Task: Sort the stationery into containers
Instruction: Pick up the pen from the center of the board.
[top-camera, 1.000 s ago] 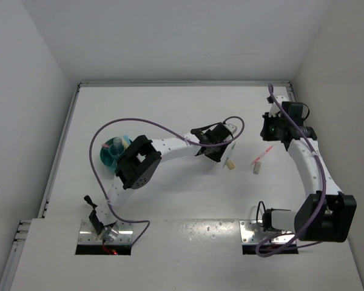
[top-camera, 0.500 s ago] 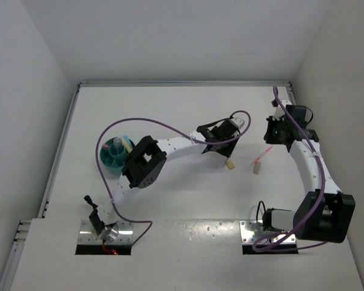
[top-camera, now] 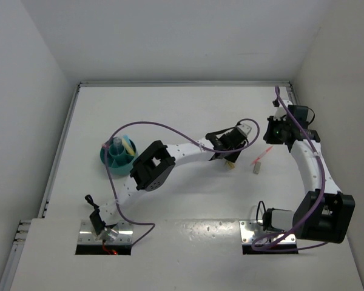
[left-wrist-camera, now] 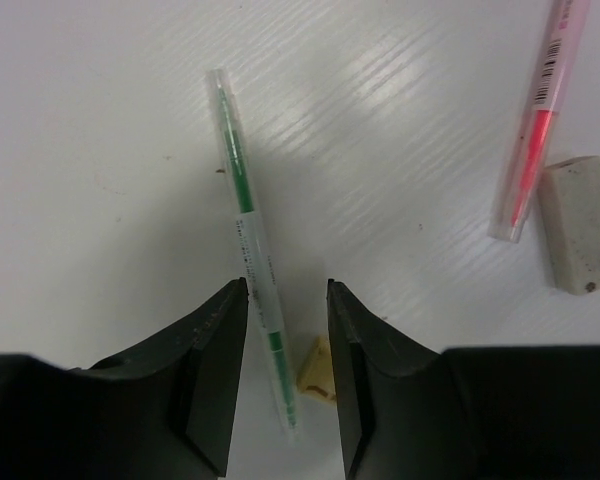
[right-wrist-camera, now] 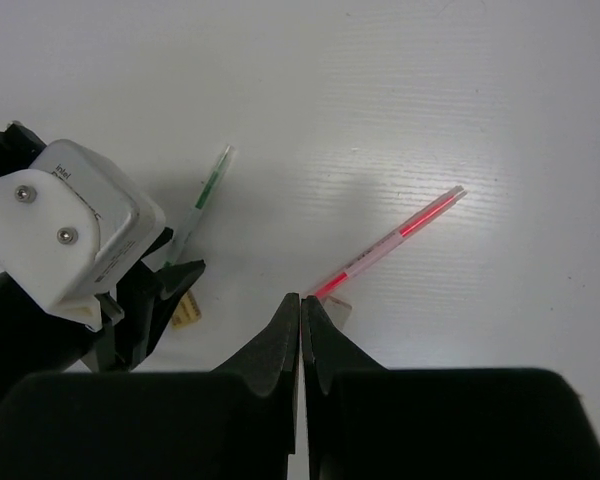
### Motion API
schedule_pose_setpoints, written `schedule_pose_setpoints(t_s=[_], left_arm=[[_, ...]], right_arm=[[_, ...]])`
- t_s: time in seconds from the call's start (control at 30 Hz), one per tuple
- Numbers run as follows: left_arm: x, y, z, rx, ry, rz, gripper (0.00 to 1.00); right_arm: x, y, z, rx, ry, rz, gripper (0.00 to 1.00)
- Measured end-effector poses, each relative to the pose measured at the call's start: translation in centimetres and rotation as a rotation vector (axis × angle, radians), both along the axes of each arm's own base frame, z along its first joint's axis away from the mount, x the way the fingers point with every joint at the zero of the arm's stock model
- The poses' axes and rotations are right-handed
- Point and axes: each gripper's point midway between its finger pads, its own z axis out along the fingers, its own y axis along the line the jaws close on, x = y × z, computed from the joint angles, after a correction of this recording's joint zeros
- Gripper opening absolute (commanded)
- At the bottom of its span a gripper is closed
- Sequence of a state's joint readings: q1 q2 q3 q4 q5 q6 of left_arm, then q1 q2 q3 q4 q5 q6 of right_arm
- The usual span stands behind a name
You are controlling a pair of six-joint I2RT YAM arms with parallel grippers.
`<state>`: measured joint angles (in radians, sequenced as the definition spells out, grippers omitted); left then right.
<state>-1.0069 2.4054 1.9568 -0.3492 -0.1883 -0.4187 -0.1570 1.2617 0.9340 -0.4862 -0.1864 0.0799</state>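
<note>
Left hand point(left-wrist-camera: 285, 300) is spread, fingers either side of the clear green pen point(left-wrist-camera: 242, 215), which lies flat on the tabletop point(left-wrist-camera: 100, 120), not yet pinched. Pen sits closer to one finger and runs at a slight slant through the gap, so closing likely nudges or rolls it before both pads bite. The barrel is thin and round and could pivot or squirt out. Small tan chip point(left-wrist-camera: 315, 372) also sits in the gap, just beside the other finger, so it may get caught with the pen or wedge the grip. Right hand point(right-wrist-camera: 302, 305) is pressed together, holding nothing, tip high above the table, clear of the pink pen point(right-wrist-camera: 395, 238) and the white eraser point(left-wrist-camera: 578, 235); any drop could knock them. Both hands are near each other, so arm contact is a risk. Teal holder point(top-camera: 117, 156), some pens already in it, is well apart at the left of the top view. That means a long carry, and a weak pinch may drop the pen.
</note>
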Motion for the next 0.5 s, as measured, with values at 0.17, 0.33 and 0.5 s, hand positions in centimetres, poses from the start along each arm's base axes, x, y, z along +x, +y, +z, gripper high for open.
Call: schedule_pose_setpoints(t_s=[0.17,0.33,0.5], left_arm=[[0.4,0.4,-0.7,0.025,-0.017,0.024,0.42],[0.9,0.7,-0.9,0.042,-0.037,0.045,0.34],[1.1,0.8,-1.0,0.053,-0.050,0.055,0.10]], right_arm=[[0.0,0.0,0.1,0.008,-0.002,-0.002,0.02],[-0.1,0.0,0.3,0.019,-0.009,-0.003,0.02],[-0.1,-0.1,0.5,0.022,-0.015,-0.005,0.02]])
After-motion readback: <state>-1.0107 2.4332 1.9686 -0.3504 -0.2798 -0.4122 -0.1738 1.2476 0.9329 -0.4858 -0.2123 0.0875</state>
